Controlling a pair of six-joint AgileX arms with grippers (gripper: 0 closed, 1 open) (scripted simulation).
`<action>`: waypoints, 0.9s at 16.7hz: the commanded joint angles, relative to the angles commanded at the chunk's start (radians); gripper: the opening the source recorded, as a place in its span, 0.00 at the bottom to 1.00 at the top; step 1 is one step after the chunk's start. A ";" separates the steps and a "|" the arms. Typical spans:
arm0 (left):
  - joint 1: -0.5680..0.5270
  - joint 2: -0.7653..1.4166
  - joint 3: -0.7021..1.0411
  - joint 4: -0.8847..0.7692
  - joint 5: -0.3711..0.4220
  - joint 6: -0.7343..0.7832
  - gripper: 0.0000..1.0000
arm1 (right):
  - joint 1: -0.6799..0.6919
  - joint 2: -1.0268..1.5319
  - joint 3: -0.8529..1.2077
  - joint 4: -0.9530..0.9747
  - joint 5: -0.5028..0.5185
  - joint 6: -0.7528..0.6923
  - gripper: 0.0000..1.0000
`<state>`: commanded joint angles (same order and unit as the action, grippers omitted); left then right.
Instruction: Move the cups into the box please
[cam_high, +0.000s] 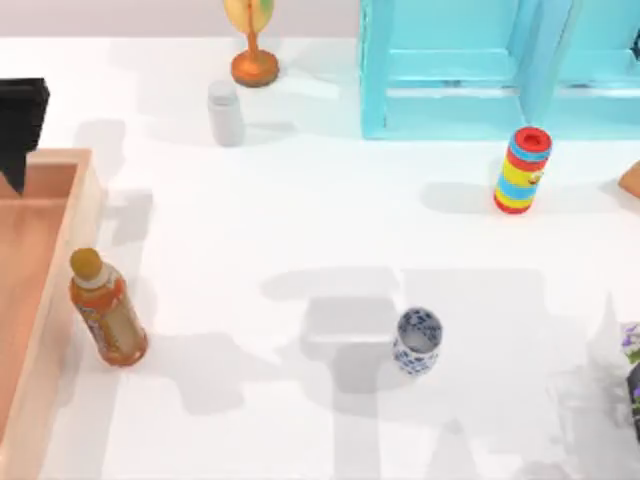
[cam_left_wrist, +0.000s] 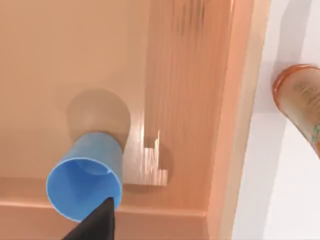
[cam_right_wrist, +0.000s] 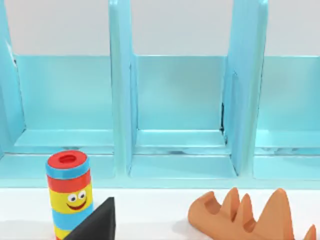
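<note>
The left gripper (cam_left_wrist: 95, 222), finger spread unclear, hangs over the blue cup (cam_left_wrist: 86, 176) standing inside the box (cam_left_wrist: 220, 150), while the white cup (cam_high: 417, 341) waits mid-table.

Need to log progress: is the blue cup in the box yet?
Yes. The left wrist view shows the blue cup upright on the box floor, inside the rim, near a corner.

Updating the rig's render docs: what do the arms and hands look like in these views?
Left arm: matte black, blocky, at the top view's left edge. Left hand and right hand each show in their wrist views as a plain black wedge tapering to a point. No cables, markings or colour accents visible.
</note>
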<state>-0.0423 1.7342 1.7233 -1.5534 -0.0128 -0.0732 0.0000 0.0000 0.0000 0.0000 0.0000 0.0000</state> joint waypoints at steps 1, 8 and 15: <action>-0.084 0.070 0.070 -0.010 0.001 -0.085 1.00 | 0.000 0.000 0.000 0.000 0.000 0.000 1.00; -0.706 0.529 0.515 -0.047 0.012 -0.664 1.00 | 0.000 0.000 0.000 0.000 0.000 0.000 1.00; -0.911 0.679 0.693 -0.021 0.019 -0.848 1.00 | 0.000 0.000 0.000 0.000 0.000 0.000 1.00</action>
<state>-0.9529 2.4127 2.4164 -1.5749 0.0060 -0.9210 0.0000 0.0000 0.0000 0.0000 0.0000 0.0000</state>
